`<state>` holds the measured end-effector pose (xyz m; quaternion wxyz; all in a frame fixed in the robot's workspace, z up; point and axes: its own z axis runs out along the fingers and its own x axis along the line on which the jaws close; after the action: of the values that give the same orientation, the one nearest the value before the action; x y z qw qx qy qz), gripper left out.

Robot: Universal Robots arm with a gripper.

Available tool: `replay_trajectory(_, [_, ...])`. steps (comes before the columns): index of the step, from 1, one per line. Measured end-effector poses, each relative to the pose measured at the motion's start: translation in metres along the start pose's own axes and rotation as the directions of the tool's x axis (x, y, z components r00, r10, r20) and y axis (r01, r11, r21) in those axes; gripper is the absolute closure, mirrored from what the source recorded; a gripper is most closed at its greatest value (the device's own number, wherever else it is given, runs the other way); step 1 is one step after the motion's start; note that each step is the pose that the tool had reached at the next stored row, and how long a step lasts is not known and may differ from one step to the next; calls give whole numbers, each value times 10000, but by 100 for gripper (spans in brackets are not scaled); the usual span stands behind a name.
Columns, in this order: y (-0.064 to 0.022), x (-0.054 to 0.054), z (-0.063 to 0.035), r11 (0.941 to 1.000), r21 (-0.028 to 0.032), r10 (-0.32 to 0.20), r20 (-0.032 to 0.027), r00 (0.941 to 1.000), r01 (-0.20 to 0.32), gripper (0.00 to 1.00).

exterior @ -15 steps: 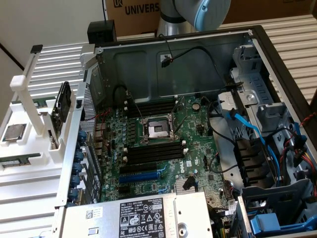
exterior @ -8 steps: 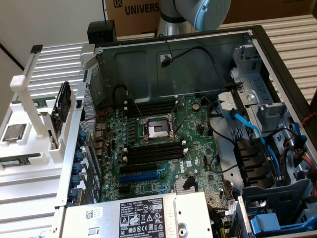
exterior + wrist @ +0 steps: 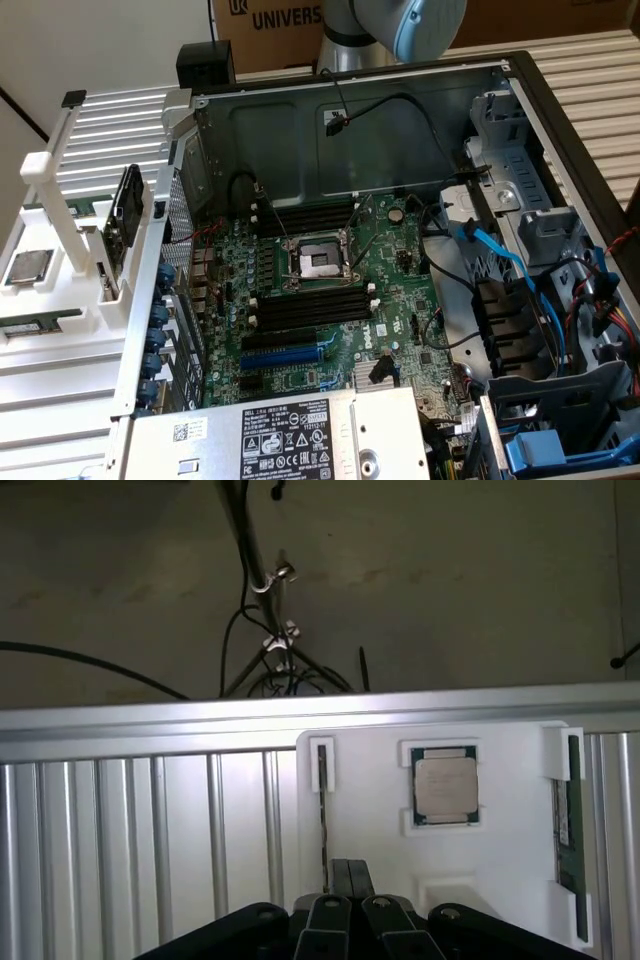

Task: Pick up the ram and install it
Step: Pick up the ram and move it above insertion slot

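We judge the step in hand to be the reach for the ram, which stands on its edge as a long green stick in the white holder, right beside the computer case. In the wrist view the gripper hangs over this holder with its two fingers pressed fully together and nothing between them. It is closer to a narrow slot with a thin dark piece in it than to the green stick; we cannot tell what that piece is. The processor lies flat between the two. To do the pick well, we think the fingers should spread before they come down, so that they pass on both flat faces of the stick and do not press on its top edge. The grip should be taken near the middle of the stick's length and square to it, and the lift should go straight out of the white clips, away from the processor. The black memory slots on the motherboard wait in the open case.
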<state>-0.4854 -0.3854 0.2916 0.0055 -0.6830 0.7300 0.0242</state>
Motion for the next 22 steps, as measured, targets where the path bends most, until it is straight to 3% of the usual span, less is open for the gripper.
replay_trajectory(6, [-21, 36, 163, 10000, -3, -3, 58, 10000, 3, 90])
replay_trajectory(17, [-69, 127, 360, 10000, -7, -5, 135, 9999, 5, 90])
replay_trajectory(20, [-103, 153, 430, 10000, -9, -5, 158, 9999, 5, 90])
replay_trajectory(22, [-171, 158, 483, 10000, -10, -6, 170, 9999, 6, 90])
